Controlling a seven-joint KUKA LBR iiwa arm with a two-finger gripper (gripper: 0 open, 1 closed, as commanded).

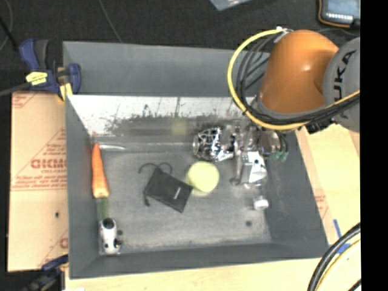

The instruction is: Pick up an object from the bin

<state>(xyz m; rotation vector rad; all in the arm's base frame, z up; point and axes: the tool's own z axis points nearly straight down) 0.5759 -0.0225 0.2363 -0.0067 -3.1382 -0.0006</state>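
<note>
Fingers of gripper: read as parted, nothing seen between them. Hanging low at the right side of the bin, close to the floor, over bare metal rather than over any one thing.

Progress, judged: pick not made. Nothing lifted; all things down on the floor. Left to do: choose one thing, close on it, raise it clear of the walls.

Contents, big to small:
- pouch: black, flat, thin cord at its upper left; mid-floor, well left of gripper.
- carrot: orange, long, lengthwise along the left wall, dark green end toward the front.
- ball: pale yellow-green, touching the pouch's right corner; near gripper, on its left.
- lump: shiny, black-and-white patterned, by the back wall, up-left of gripper.
- toy: small, white, front-left corner, just below the carrot's green end.
- bit: small, white, just in front of gripper; nearest thing.

Room: right wall close beside gripper, back wall not far behind; little slack that way. Open floor across the front, from pouch to front wall and on toward the front-right corner. Carrot and toy hard against wall and corner, awkward to straddle. Ball and bit with free floor on most sides; easiest approaches, by this reading.
</note>
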